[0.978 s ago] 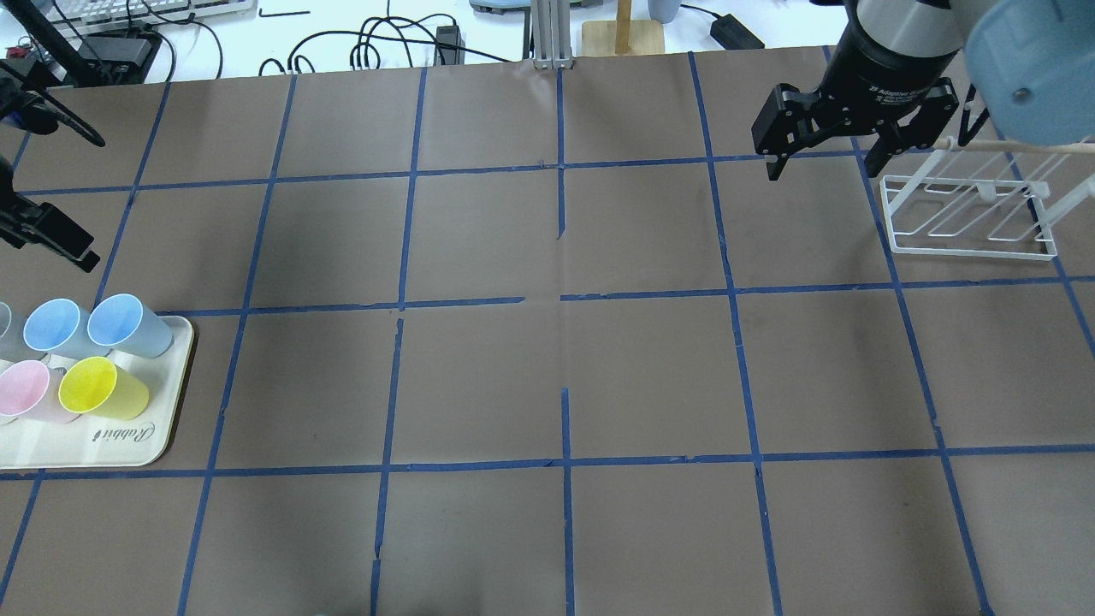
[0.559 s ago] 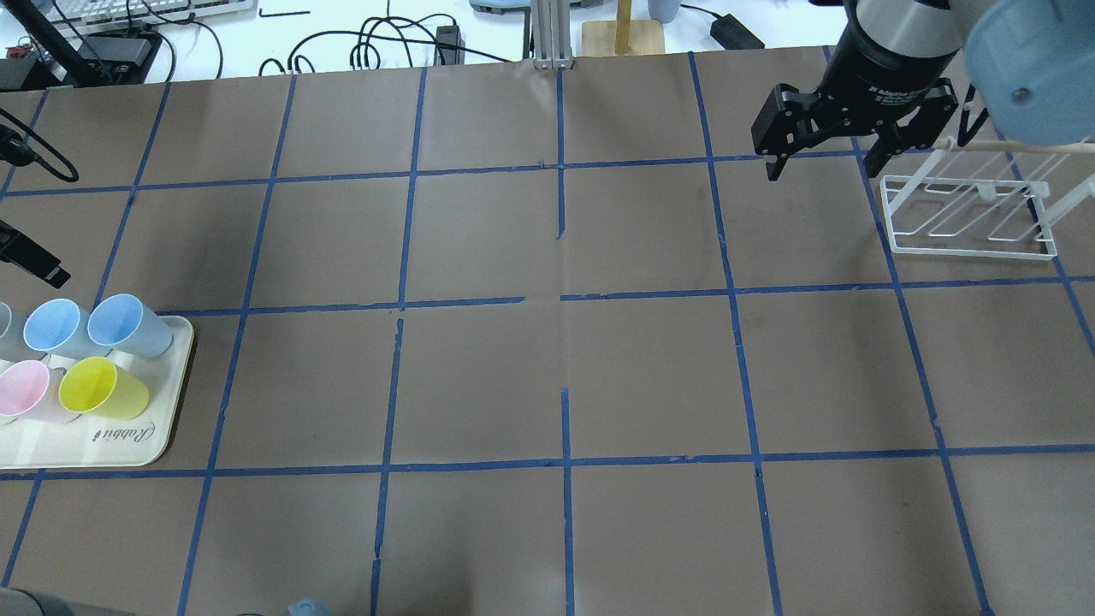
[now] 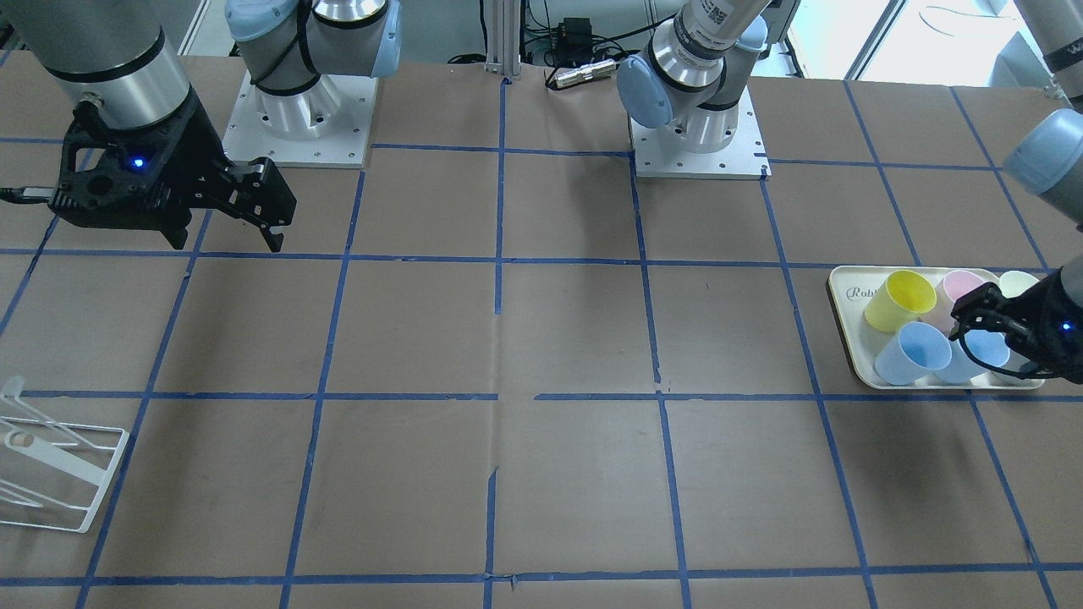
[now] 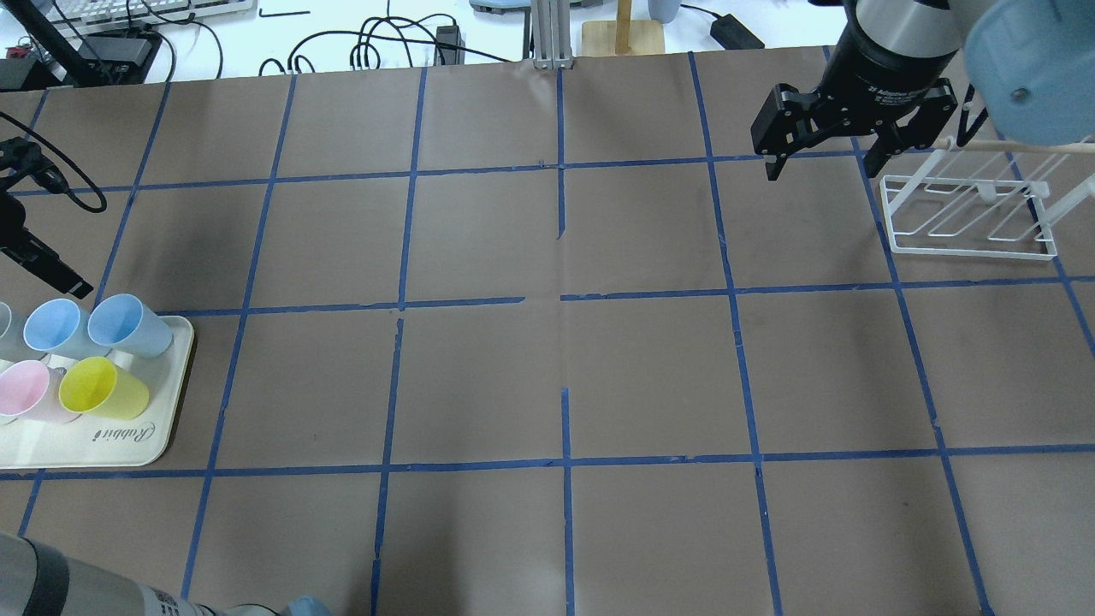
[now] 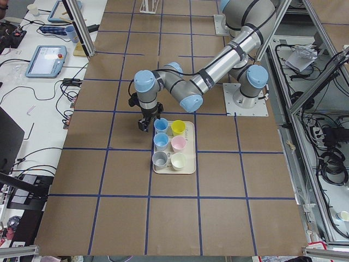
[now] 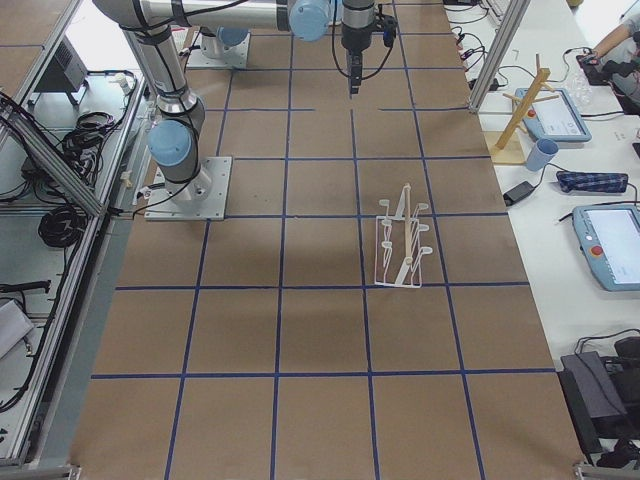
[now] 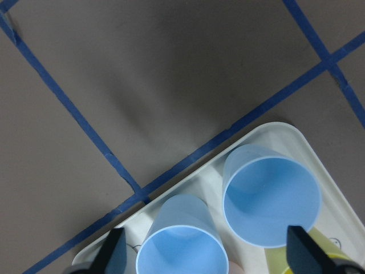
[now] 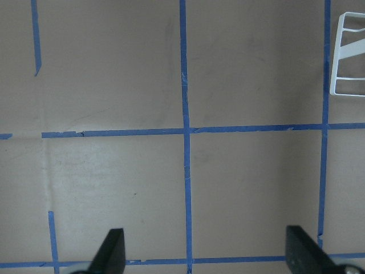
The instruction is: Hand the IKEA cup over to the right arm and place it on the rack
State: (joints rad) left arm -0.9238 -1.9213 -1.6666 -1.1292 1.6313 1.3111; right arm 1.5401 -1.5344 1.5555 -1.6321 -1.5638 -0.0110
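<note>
Left gripper (image 7: 208,257) is being repositioned at the far edge of the cream tray (image 4: 128,449). Over the last second in the overhead view, its black finger is being swung out to the frame's left and then brought back down-frame toward the two pale blue cups. A left arm link (image 4: 60,590) is now being pushed into the bottom-left corner. The jaws are being held wide apart with nothing between them. In the left wrist view the fingertips (image 7: 117,254) are being seen at the bottom corners, with both blue rims lying between them.

IKEA cup (image 7: 179,248) is being left standing on the tray, close beside its twin (image 7: 271,197) and next to the yellow cup (image 4: 94,387) and pink cup (image 4: 24,389). No cup is being displaced versus the earlier overhead frames. Which blue cup is being targeted cannot be told for certain. The one more centred in the wrist view is being assumed here.

Right gripper (image 4: 823,167) is being kept parked just beside the rack (image 4: 975,253), wide open and empty, practically where it was a second ago.

Reading: the approach is being lined up and nothing more. Grasp, handover and rack placement are all being treated as outstanding. The cups are being crowded together on the tray, so a neighbour is likely being put at risk of a nudge once a finger is being lowered between them.
</note>
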